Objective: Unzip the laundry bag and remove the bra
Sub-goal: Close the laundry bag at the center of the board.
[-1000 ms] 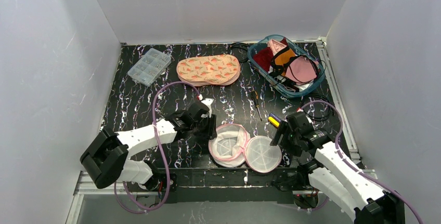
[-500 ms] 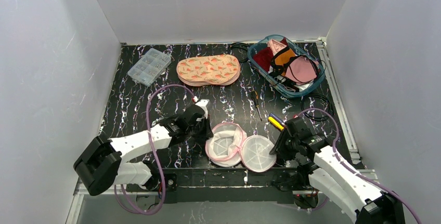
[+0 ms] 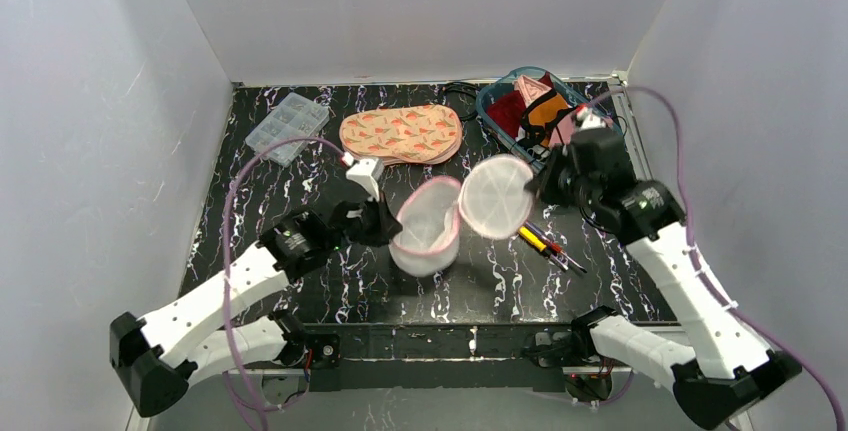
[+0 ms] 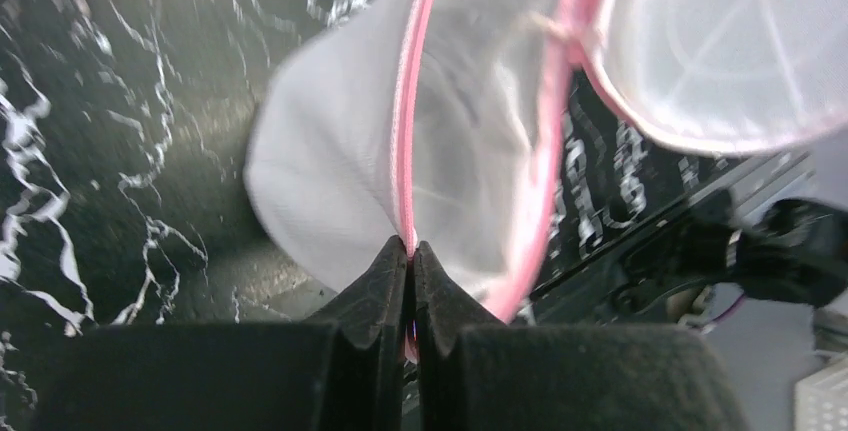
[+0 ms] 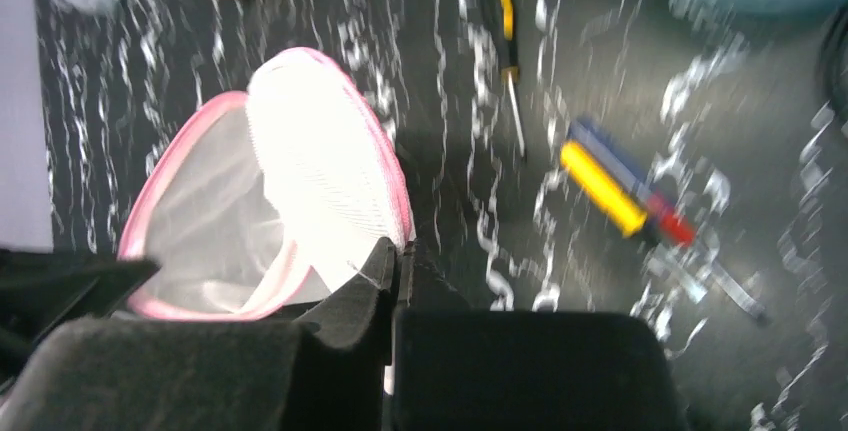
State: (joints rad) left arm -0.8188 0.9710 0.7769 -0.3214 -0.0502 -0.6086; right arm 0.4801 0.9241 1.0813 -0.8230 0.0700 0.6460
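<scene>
Holding the laundry bag up over the counter: my left hand is pinched shut on one pink rim, my right hand on the other. Risks noted: thin trim slipping free; halves overstrained if pulled apart; bra unseen, liable to drop out.

laundry bag centre | basket back right | box back left
</scene>
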